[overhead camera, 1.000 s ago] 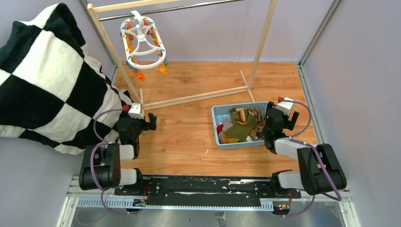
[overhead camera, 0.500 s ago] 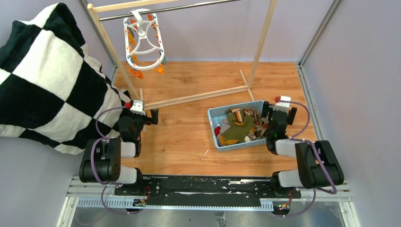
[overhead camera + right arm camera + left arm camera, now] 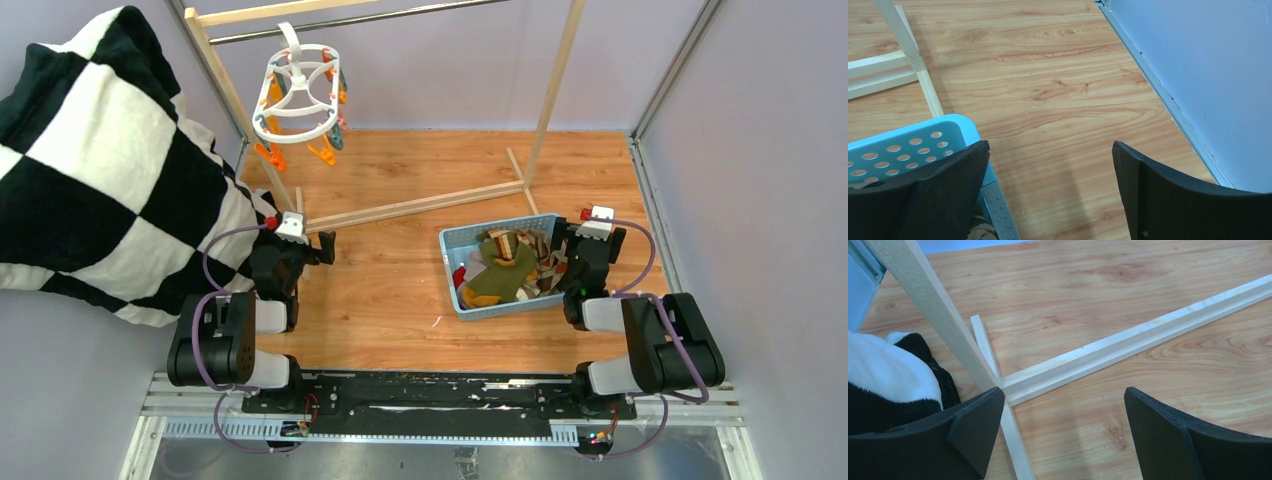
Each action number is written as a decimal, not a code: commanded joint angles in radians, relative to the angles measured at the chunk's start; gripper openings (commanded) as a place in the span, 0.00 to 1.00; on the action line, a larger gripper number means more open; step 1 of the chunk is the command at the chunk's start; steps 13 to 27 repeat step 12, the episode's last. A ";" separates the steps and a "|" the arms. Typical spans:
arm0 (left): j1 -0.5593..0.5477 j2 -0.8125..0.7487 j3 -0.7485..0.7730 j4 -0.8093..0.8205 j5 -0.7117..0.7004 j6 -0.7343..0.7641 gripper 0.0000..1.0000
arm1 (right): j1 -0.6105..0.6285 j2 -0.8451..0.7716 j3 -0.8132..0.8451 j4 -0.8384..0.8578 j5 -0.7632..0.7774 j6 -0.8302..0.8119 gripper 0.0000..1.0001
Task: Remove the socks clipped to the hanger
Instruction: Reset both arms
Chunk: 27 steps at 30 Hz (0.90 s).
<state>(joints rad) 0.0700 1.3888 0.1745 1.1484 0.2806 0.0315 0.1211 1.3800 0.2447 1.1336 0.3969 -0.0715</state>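
One black-and-white checkered blanket [image 3: 100, 170] is cut off at the left edge. The left gripper [image 3: 1063, 420] is held apart, empty. The white plastic oval clip hanger [image 3: 297, 82] is hung far left. Assorted fabric socks [image 3: 505, 268] are heaped in a blue perforated basket [image 3: 448, 255], its right edge hidden by the right gripper [image 3: 1050, 170], likewise spread wide.

Count: 1 hanger [image 3: 297, 92], upper left of the top view; the clothespins [image 3: 322, 153] on it are too small to count. 1 wooden rack [image 3: 1148, 335]. 1 blue basket [image 3: 449, 262], right of centre, with socks [image 3: 505, 272] heaped inside, at least 3 patterns, total unclear. 1 checkered blanket [image 3: 90, 160], left side. 2 grippers: left gripper [image 3: 1063, 407], right gripper [image 3: 1050, 157].
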 commanded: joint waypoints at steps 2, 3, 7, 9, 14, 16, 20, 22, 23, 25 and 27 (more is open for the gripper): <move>-0.006 -0.001 -0.001 0.001 -0.001 0.020 1.00 | -0.015 0.021 -0.015 -0.126 -0.029 -0.010 1.00; -0.005 -0.001 0.000 0.002 -0.002 0.020 1.00 | -0.015 0.021 -0.016 -0.127 -0.028 -0.011 1.00; -0.011 0.000 0.003 -0.007 -0.007 0.025 1.00 | -0.015 0.020 -0.015 -0.126 -0.027 -0.010 1.00; -0.025 -0.007 0.007 -0.024 -0.025 0.039 1.00 | -0.015 0.021 -0.015 -0.126 -0.028 -0.010 1.00; -0.025 -0.004 0.002 -0.010 -0.027 0.034 1.00 | -0.015 0.021 -0.015 -0.127 -0.028 -0.010 1.00; -0.025 -0.004 0.002 -0.010 -0.027 0.034 1.00 | -0.015 0.021 -0.015 -0.127 -0.028 -0.010 1.00; -0.025 -0.004 0.002 -0.010 -0.027 0.034 1.00 | -0.015 0.021 -0.015 -0.127 -0.028 -0.010 1.00; -0.025 -0.004 0.002 -0.010 -0.027 0.034 1.00 | -0.015 0.021 -0.015 -0.127 -0.028 -0.010 1.00; -0.025 -0.004 0.002 -0.010 -0.027 0.034 1.00 | -0.015 0.021 -0.015 -0.127 -0.028 -0.010 1.00; -0.025 -0.004 0.002 -0.010 -0.027 0.034 1.00 | -0.015 0.021 -0.015 -0.127 -0.028 -0.010 1.00; -0.025 -0.004 0.002 -0.010 -0.027 0.034 1.00 | -0.015 0.021 -0.015 -0.127 -0.028 -0.010 1.00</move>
